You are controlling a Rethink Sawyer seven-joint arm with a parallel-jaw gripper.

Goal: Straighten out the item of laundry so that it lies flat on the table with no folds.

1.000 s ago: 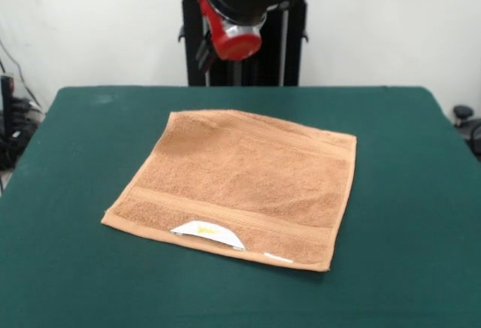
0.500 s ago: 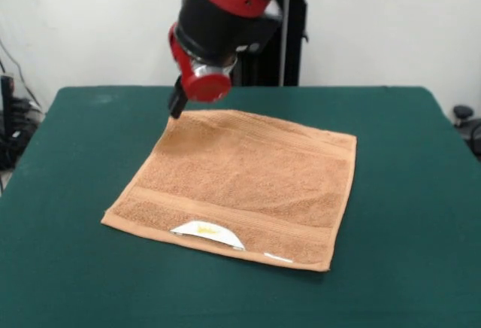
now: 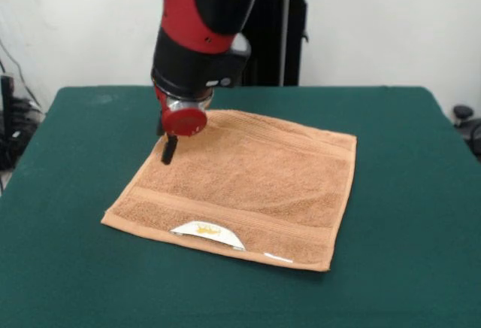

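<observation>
The towel (image 3: 240, 185) is seen spread on the green worktop (image 3: 406, 192), a little left of centre, turned at an angle so that one corner points near-left and another far-right. It is laid out almost flat; the woven border bands are seen along the near and far sides. At the near edge a white label (image 3: 207, 233) with a yellow mark is shown, curved like a half-moon, and a thin white sliver is noticed just right of it on the same edge. The near edge looks slightly thickened there, as if a narrow strip were turned over, though that cannot be settled.

Over the towel's far-left corner the hand (image 3: 168, 150) is held; how near its dark tip is to the cloth, and whether there is contact, cannot be judged. The hand is open, though only one dark tip is shown below the red wrist. The red and black arm (image 3: 201, 27) is seen descending from above, and a black stand is glimpsed behind it against the pale wall
</observation>
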